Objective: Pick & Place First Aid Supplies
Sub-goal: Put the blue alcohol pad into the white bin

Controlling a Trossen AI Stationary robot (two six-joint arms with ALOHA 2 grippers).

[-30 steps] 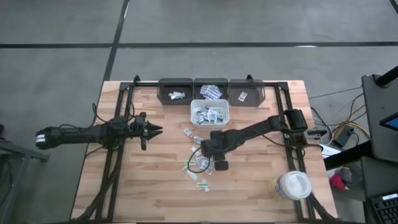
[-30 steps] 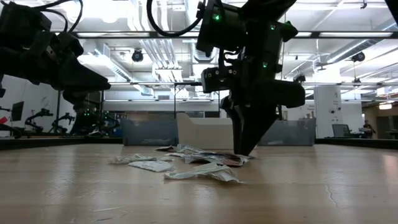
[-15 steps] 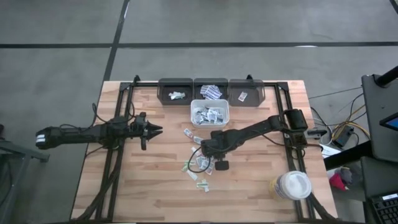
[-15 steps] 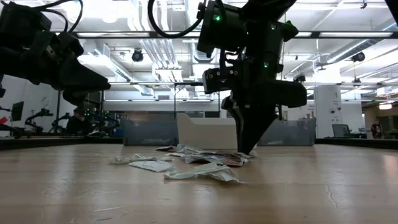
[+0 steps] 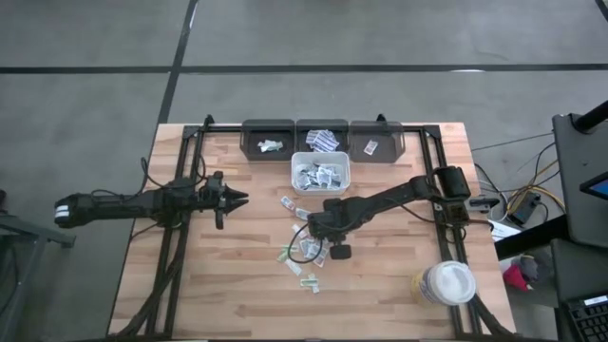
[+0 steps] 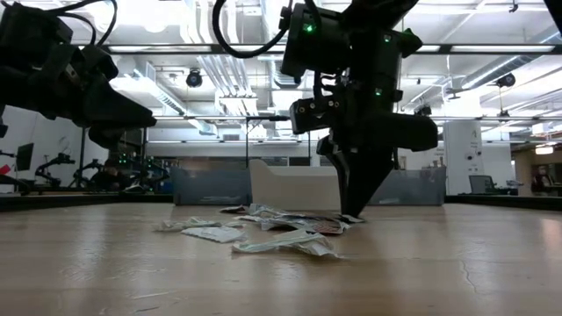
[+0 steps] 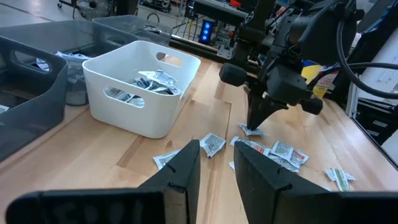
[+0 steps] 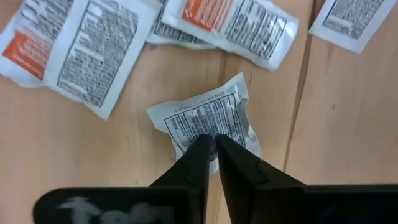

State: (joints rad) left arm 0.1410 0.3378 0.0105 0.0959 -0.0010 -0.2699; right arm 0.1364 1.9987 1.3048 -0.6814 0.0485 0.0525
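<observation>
pinching right claw grips sachet; its small print unreadable.

Two dark robot arms work at one wooden bench, each ending in one gripper: the left gripper and the right gripper. Beyond the right gripper stand three dark bins in a row and one white bin nearer to it. Around the right gripper lie roughly a dozen loose sachets on the bench; more fill the white bin, too many and too small to count. Well to the right of the right gripper stands one white round lidded tub.
</observation>
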